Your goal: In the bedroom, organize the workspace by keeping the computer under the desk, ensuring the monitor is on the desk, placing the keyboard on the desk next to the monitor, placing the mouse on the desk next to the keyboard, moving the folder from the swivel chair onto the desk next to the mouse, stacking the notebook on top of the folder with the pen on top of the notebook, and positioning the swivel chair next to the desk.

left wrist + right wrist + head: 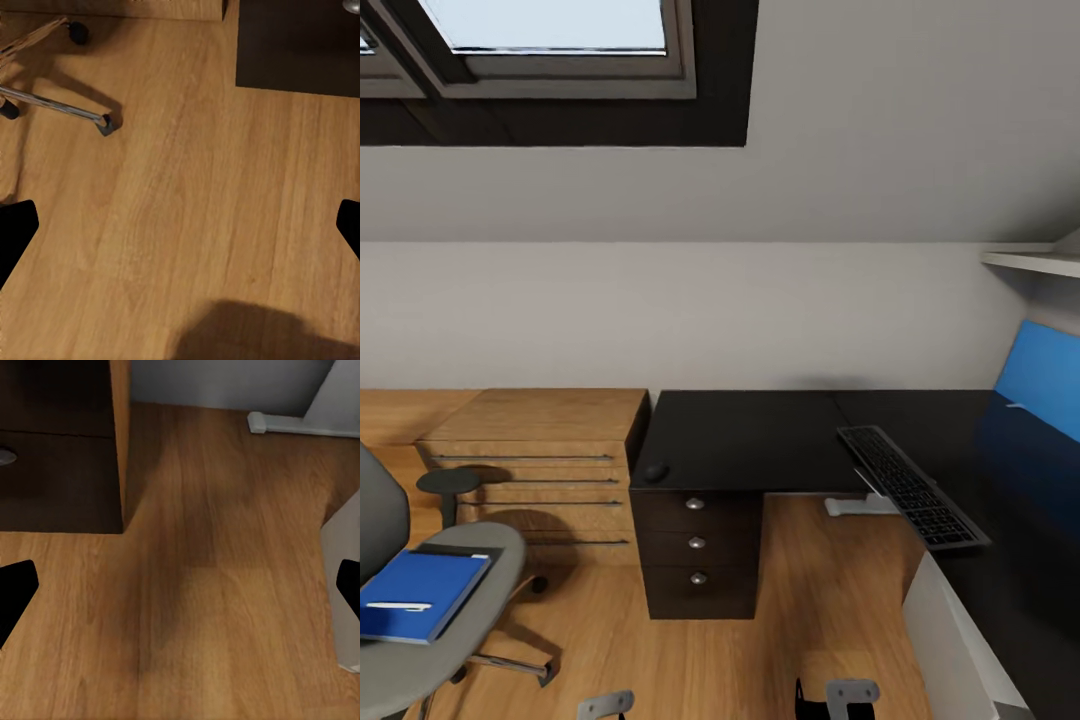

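The swivel chair [420,590] beside the desk [760,440] is cut off at the picture's left and bottom edges, so only part of its seat and backrest, 1 armrest and 2 base legs show. The computer [950,640] under the desk is cropped at the bottom edge. Both grippers' fingertips [15,232] [15,592] are clipped by the wrist pictures' edges.

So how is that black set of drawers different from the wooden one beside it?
The black drawer pedestal is glossy and dark, while the wooden dresser is light wood. The pedestal has round silver knobs; the dresser has long thin bar handles. The pedestal is narrower and sits under the desk; the dresser is wider and stands alone. Both rest on the wood floor against the same wall.
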Controlling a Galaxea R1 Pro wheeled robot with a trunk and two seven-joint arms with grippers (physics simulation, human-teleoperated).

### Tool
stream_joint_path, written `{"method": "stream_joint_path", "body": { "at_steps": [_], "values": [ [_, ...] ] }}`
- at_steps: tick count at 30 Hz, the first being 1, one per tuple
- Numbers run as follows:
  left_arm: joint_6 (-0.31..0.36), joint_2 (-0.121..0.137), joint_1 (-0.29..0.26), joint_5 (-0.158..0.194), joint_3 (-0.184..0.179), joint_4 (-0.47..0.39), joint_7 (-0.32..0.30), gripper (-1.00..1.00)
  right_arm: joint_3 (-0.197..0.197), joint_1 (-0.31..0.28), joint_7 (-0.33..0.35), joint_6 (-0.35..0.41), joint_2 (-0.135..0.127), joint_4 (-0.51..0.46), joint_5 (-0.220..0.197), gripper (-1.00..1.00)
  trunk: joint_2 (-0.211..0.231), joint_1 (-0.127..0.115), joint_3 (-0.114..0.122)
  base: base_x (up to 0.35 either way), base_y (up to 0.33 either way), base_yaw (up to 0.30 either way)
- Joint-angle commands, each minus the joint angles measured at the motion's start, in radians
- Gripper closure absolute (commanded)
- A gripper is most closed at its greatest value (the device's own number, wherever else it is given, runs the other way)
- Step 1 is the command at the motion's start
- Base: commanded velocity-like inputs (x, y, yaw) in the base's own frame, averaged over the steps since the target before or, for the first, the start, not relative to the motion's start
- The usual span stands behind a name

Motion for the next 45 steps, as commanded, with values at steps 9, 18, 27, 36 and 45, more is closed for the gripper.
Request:
{"method": "stream_joint_path", "body": {
  "at_steps": [9, 18, 27, 36, 45],
  "values": [
    [-0.002, 0.001, -0.001, 0.010, -0.006, 0.005, 0.007, -1.00, 0.009, -0.001, -0.004, -0.004, 0.000, 0.002, -0.010, -1.00, -0.001, 0.000, -0.001, 0.006, 0.007, -0.009],
    [-0.004, -0.001, -0.001, 0.010, -0.007, 0.017, 0.007, -1.00, 0.009, -0.001, -0.004, -0.004, 0.001, 0.002, -0.010, -1.00, -0.001, 0.000, -0.001, 0.000, 0.163, -0.188],
    [-0.001, 0.000, -0.001, 0.010, -0.008, 0.018, 0.007, -1.00, 0.007, -0.001, -0.004, -0.002, 0.017, 0.002, -0.010, -1.00, -0.001, 0.000, -0.008, -0.053, 0.261, -0.214],
    [-0.005, 0.001, -0.001, 0.010, -0.007, 0.018, 0.007, -1.00, 0.008, -0.001, -0.004, -0.002, 0.020, 0.002, -0.010, -1.00, -0.001, 0.000, -0.020, -0.017, 0.026, -0.149],
    [-0.008, 0.001, -0.001, 0.010, -0.006, 0.018, 0.007, -1.00, 0.007, -0.001, -0.004, -0.002, 0.021, 0.002, -0.010, -1.00, -0.001, 0.000, -0.028, -0.001, 0.001, -0.087]
  ]
}}
